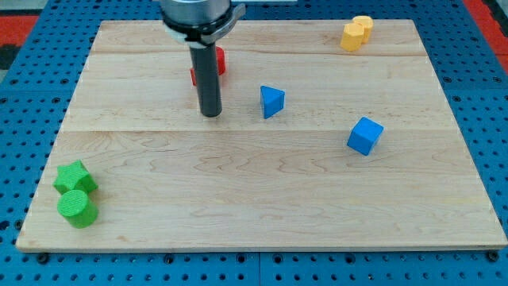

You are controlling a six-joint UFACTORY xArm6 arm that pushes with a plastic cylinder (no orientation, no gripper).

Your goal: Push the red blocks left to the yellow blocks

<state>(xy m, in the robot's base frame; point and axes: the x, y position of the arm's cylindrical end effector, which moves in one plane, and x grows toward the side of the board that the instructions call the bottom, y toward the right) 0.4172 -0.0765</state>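
**Desk:** Board inventory, please, and status against the task.

**Operator:** Item one: my tip (210, 114), a plain rod with nothing to open or close, gripping nothing. It stands on the wooden board (254, 206), left of centre, in the upper half.

Item two: the red blocks (219, 62), just behind the rod toward the view's top, largely hidden by it. I cannot tell their shapes or their count.

Item three: the yellow blocks (356, 33), a touching cluster at the view's top right, well apart from the red.

Item four: blue triangular block (271, 101), just right of my tip. Item five: blue cube (364, 135), further right and lower. Item six: green star-like block (75, 178) and green cylinder (77, 208), touching, bottom left corner.

**Desk:** Progress?

**Operator:** I judge it barely begun. Red and yellow sit at opposite ends of the top strip, nothing joined. All the travel remains, and my tip must first get onto the far side of the red.
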